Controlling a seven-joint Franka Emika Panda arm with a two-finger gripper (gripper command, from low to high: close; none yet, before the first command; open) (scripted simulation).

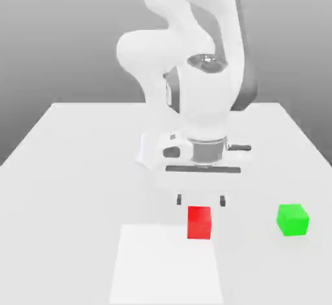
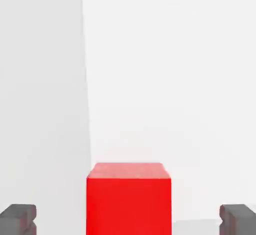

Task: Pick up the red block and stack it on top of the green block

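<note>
Gripper [image 1: 201, 200] spread wide above the red block [image 1: 199, 223], nothing pinched

The red block sits on the table [image 1: 58, 187] by the edge of the white patch [image 1: 165, 265], the green block [image 1: 292, 220] well apart toward the exterior view's right; if the hand comes down off-centre, a fingertip could land on the red block's top or nudge it askew, and closing too high might catch only its upper edge and let it slip
</note>
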